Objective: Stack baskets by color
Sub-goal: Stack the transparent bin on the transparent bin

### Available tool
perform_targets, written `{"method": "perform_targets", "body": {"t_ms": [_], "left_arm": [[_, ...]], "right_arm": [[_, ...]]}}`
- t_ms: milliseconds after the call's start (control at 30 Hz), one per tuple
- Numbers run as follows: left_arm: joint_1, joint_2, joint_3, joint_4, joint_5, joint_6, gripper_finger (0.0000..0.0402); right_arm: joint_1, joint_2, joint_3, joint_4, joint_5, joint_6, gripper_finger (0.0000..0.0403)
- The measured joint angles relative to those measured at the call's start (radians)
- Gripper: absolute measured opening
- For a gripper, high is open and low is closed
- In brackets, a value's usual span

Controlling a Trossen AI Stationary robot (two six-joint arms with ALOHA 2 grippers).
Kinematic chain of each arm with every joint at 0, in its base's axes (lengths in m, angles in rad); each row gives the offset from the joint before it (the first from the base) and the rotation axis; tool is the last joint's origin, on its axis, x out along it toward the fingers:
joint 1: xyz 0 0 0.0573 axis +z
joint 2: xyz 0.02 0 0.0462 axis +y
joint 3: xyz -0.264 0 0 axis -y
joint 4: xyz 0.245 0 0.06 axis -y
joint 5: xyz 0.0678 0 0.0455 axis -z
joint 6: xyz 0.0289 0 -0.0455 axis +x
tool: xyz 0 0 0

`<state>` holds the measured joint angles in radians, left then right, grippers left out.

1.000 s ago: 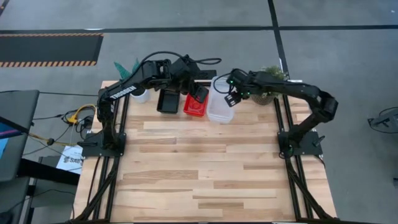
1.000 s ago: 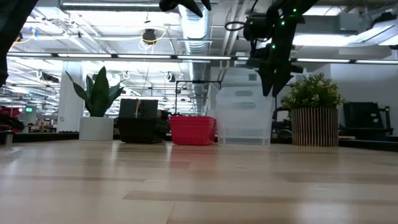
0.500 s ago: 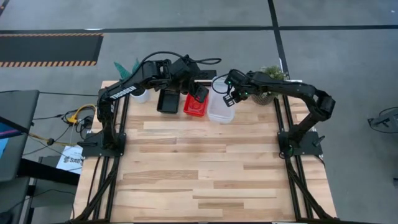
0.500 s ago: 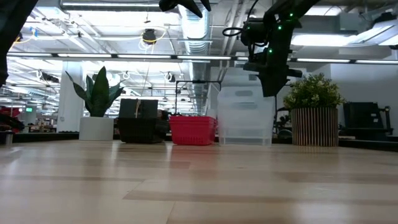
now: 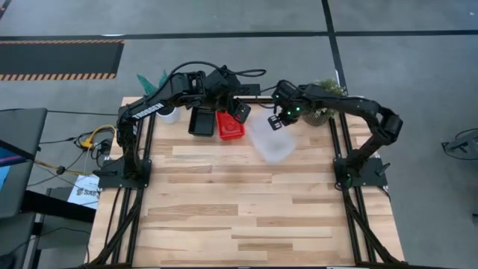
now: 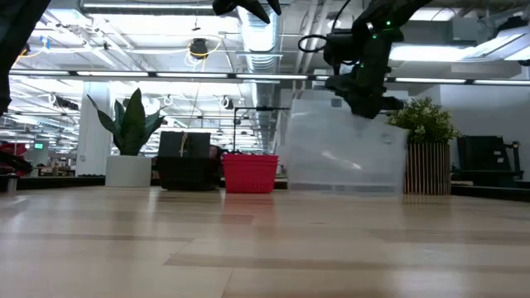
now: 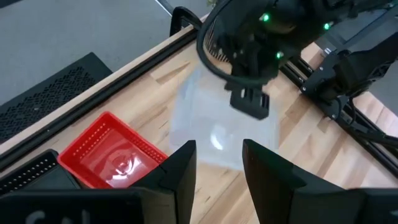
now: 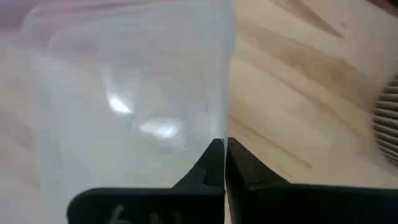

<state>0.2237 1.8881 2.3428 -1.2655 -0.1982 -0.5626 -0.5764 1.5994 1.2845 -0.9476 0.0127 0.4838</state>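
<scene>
My right gripper [image 5: 277, 122] is shut on a clear basket [image 5: 271, 140], which shows blurred in front of the red basket [image 5: 230, 125] and to its right. The clear basket fills much of the right wrist view [image 8: 130, 112]. A black basket [image 5: 202, 121] stands left of the red one, both flat on the table near its far edge. My left gripper [image 5: 240, 112] hangs open above the red basket [image 7: 112, 155], with nothing between its fingers [image 7: 180, 168]. My right gripper pinches the clear basket's side wall at its rim [image 8: 227, 127], with one finger inside the basket and one outside. The fingers come steeply from above. In the low view the basket [image 6: 339, 149] hangs below the gripper; whether its base touches the table I cannot tell.
A potted plant in a ribbed pot [image 6: 422, 161] stands right behind the clear basket, under my right arm. Another plant in a white pot [image 5: 169, 113] stands at the far left. The wooden table [image 5: 246, 202] stretches toward the near edge.
My right gripper has shut on the clear basket's wall and tipped. The clear basket has swung out from beside the red basket toward the table's near and right side.
</scene>
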Motion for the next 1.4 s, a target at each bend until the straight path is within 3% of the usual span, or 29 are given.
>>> {"method": "perform_targets", "body": {"t_ms": [367, 533, 733, 867, 1033, 1167, 1400], "left_arm": [[-0.016, 0.0, -0.023, 0.004, -0.058, 0.081, 0.0117], [-0.047, 0.0, -0.095, 0.012, -0.143, 0.185, 0.0117], [-0.068, 0.002, -0.216, 0.142, -0.113, 0.229, 0.0117], [-0.123, 0.001, -0.303, 0.348, -0.095, 0.531, 0.0117], [-0.189, 0.013, -0.433, 0.535, -0.086, 0.915, 0.0117], [-0.181, 0.03, -0.496, 0.654, -0.026, 1.078, 0.0117], [-0.128, 0.09, -0.495, 0.647, 0.172, 1.277, 0.0117]], "right_arm": [[-0.034, -0.033, -0.001, -0.075, -0.025, -0.051, 0.0016], [-0.034, -0.086, 0.0, -0.067, -0.041, -0.073, 0.0081], [-0.034, -0.189, 0.001, -0.132, -0.049, -0.073, 0.0173], [-0.028, -0.285, 0.001, -0.179, -0.049, -0.073, 0.0206], [-0.019, -0.441, 0.001, -0.23, -0.049, -0.041, 0.0212], [-0.018, -0.551, 0.001, -0.25, -0.046, -0.008, 0.0202], [0.001, -0.656, 0.001, -0.287, -0.042, 0.039, 0.0187]]}}
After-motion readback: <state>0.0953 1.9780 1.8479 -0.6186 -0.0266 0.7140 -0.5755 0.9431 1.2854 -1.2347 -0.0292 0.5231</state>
